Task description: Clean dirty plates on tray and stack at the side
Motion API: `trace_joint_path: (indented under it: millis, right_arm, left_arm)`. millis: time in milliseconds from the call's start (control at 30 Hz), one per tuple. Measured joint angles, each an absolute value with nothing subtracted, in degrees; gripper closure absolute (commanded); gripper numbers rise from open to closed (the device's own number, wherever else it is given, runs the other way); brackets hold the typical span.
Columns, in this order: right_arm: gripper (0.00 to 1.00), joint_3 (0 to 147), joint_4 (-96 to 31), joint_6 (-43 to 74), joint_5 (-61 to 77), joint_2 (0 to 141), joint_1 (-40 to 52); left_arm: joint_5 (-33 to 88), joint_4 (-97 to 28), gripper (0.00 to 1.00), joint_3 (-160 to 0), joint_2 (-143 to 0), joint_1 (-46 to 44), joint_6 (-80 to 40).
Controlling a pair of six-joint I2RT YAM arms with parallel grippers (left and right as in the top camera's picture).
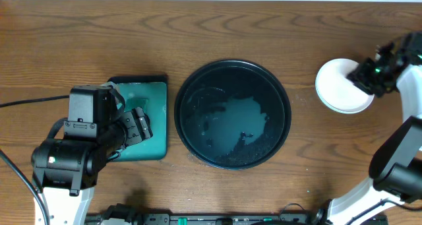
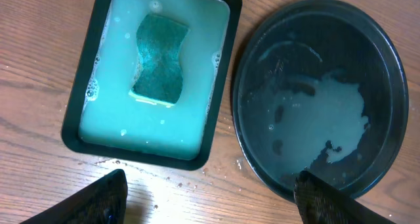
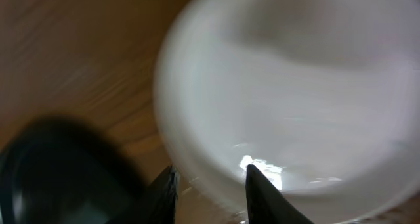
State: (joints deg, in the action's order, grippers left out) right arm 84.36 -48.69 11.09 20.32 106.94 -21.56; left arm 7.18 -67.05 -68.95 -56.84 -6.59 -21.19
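Observation:
One white plate (image 1: 336, 88) rests on the wood at the right, apart from the black tray (image 1: 191, 93). My right gripper (image 1: 364, 76) hangs over the plate's right part. In the right wrist view, which is blurred, the plate (image 3: 295, 86) fills the right part of the frame and my right gripper (image 3: 210, 168) stands open astride its near rim, one finger outside and one inside. The black tray (image 2: 262, 60) holds a cloudy puddle and dark specks, no plates. My left gripper (image 2: 210, 177) is wide open above the teal tray, holding nothing.
A teal rectangular tray (image 2: 79, 129) of milky water with a green sponge (image 2: 159, 58) in it sits left of the black tray. The left arm (image 1: 66, 152) covers part of the teal tray (image 1: 153, 93) from above. Droplets lie on the wood near it.

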Motion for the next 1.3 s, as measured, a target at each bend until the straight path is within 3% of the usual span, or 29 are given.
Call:
trace_joint_path:
  millis: [133,233,333,367,400,700,1067,1300]
  right_arm:
    - [0.62,84.6,-51.0,5.2,21.7,98.3,-14.3]
    - [0.49,85.3,-53.9,2.2,21.2,89.6,-7.9]
    - [0.26,86.0,-56.5,0.4,20.7,82.0,-1.8]
    - [0.04,86.1,-57.4,-0.2,20.5,79.9,0.1]
    - [0.01,86.2,-58.5,-0.2,20.3,77.3,2.5]
    - [0.01,86.2,-61.3,0.3,18.2,63.6,18.5]
    - [0.01,86.2,-59.8,4.7,17.3,58.8,19.9]
    - [0.01,86.2,-59.7,14.3,6.4,58.8,19.9]
  left_arm:
    - [7.2,-67.0,0.18,-68.9,-56.8,-6.6,-21.2]
    - [7.2,-67.1,0.18,-68.9,-56.8,-6.6,-21.2]
    - [7.2,-67.1,0.18,-68.9,-56.8,-6.6,-21.2]
    - [7.2,-67.0,0.18,-68.9,-56.9,-6.6,-21.2]
    - [7.2,-67.1,0.18,-68.9,-56.9,-6.6,-21.2]
    - [7.2,-67.0,0.18,-68.9,-56.8,-6.6,-21.2]
    - [7.2,-67.0,0.18,-68.9,-56.8,-6.6,-21.2]
    - [7.2,-67.0,0.18,-68.9,-56.8,-6.6,-21.2]
